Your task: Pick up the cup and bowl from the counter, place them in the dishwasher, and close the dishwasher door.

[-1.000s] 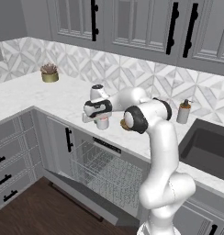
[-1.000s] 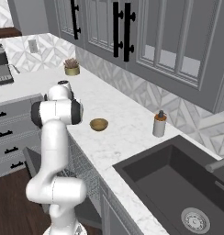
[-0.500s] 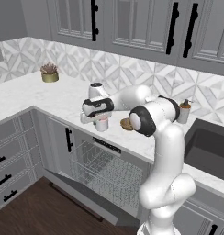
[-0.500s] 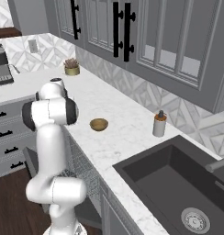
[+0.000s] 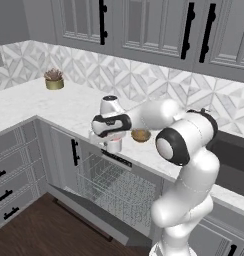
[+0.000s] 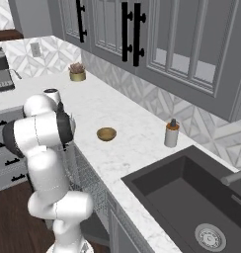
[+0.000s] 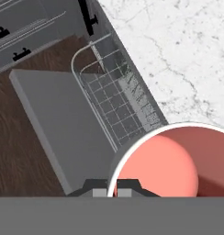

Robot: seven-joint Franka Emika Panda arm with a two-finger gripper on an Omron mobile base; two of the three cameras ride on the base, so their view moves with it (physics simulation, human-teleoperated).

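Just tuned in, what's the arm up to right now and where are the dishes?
The gripper is holding the cup at the counter's front edge, above the open dishwasher. In the hand view the cup's red-pink inside shows, with the wire rack and lowered dishwasher door below. The bowl sits on the counter, not yet picked up.

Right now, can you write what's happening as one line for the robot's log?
end effector: shut on cup | cup: above rack | bowl: on counter | door: open
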